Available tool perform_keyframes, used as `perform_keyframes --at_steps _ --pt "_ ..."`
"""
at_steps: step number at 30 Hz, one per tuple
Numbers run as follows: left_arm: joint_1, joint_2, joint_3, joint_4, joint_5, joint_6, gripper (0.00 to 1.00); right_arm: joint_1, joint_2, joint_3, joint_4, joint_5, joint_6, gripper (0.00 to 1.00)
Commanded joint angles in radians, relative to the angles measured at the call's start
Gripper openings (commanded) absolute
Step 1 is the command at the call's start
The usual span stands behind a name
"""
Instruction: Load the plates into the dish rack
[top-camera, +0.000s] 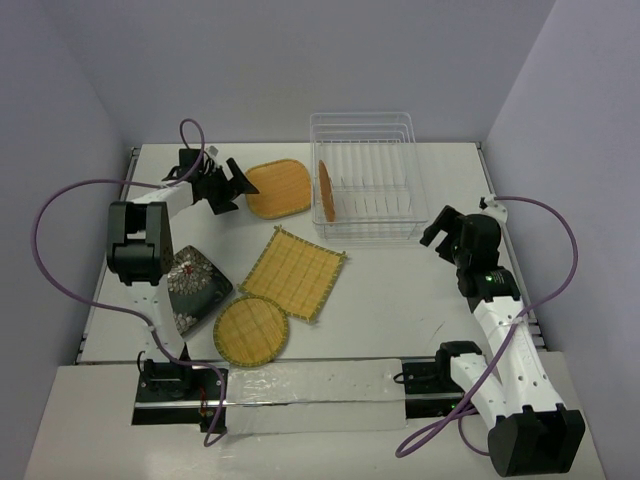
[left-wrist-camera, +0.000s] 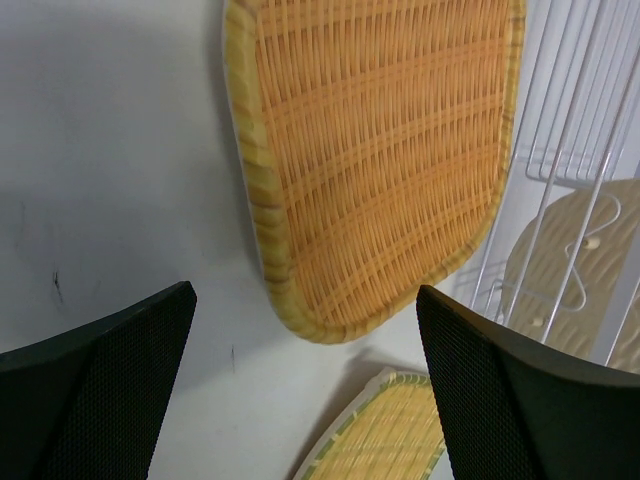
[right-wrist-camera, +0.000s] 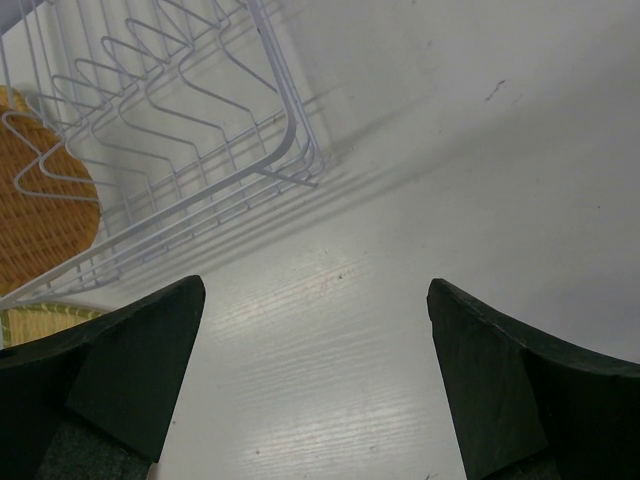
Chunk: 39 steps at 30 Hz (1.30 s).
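Top external view shows the white table (top-camera: 400, 290) with the dish rack (top-camera: 380, 160) in the upper middle of the frame. Biggest of the plates is the yellow square plate (top-camera: 293, 272), lying flat in the middle. Up and left of it, just left of the rack, lies the orange rounded-square plate (top-camera: 279, 188). The black flower plate (top-camera: 195, 290) is at the left, partly under the left arm. The yellow round plate (top-camera: 251, 331) lies at the lower middle. The orange round plate (top-camera: 325, 190) stands on its edge at the rack's left end. I think the woven plates are light, thin, stiff and rough, so they should not slip. They lie flat, so the raised rim is the best place to pinch. The black one looks shiny, maybe slippery and easy to break. The left gripper (top-camera: 237, 188), beside the orange rounded-square plate, is wide open and holds nothing. The right gripper (top-camera: 436, 232), right of the rack, is too.
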Motion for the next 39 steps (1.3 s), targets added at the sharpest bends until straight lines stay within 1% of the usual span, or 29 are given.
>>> perform_keyframes --at_steps 1,4,7,12,14,16,20,29,31,34,35,36,37,38,39 --pt "-0.002 0.051 0.039 0.096 -0.009 -0.059 0.99 -0.005 0.004 0.052 0.046 0.003 -0.015 1.0" --pt "-0.003 0.094 0.046 0.123 0.017 -0.082 0.99 -0.005 0.002 0.057 0.046 0.006 -0.017 1.0" --pt "-0.008 0.117 0.044 0.152 0.005 -0.093 0.99 -0.005 0.0 0.063 0.046 0.009 -0.016 1.0" --pt "-0.01 0.148 0.043 0.194 0.076 -0.105 0.99 -0.005 -0.004 0.061 0.044 0.019 -0.016 1.0" --pt "-0.011 0.162 0.042 0.235 0.103 -0.123 0.99 -0.005 -0.012 0.054 0.044 0.024 -0.012 1.0" --pt "-0.013 0.168 0.041 0.237 0.103 -0.126 0.99 -0.005 -0.014 0.05 0.046 0.025 -0.015 1.0" --pt "-0.013 0.164 -0.005 0.319 0.15 -0.164 0.99 -0.005 -0.004 0.052 0.045 0.037 -0.012 1.0" --pt "-0.013 0.207 -0.018 0.397 0.206 -0.222 0.99 -0.005 -0.027 0.053 0.044 0.042 -0.023 1.0" --pt "-0.013 0.211 -0.022 0.418 0.216 -0.23 0.95 -0.005 -0.039 0.05 0.044 0.051 -0.023 1.0" --pt "-0.013 0.212 -0.028 0.419 0.21 -0.236 0.76 -0.005 -0.046 0.051 0.043 0.063 -0.03 1.0" --pt "-0.013 0.211 -0.027 0.414 0.208 -0.232 0.64 -0.005 -0.049 0.052 0.043 0.063 -0.03 1.0" --pt "-0.013 0.208 -0.027 0.409 0.203 -0.231 0.62 -0.005 -0.05 0.052 0.041 0.065 -0.03 1.0" --pt "-0.013 0.205 -0.028 0.405 0.199 -0.231 0.5 -0.005 -0.053 0.053 0.042 0.065 -0.03 1.0" --pt "-0.013 0.198 -0.029 0.4 0.188 -0.23 0.4 -0.005 -0.055 0.053 0.041 0.065 -0.03 1.0" --pt "-0.013 0.193 -0.026 0.394 0.183 -0.23 0.24 -0.005 -0.061 0.054 0.041 0.066 -0.032 1.0"
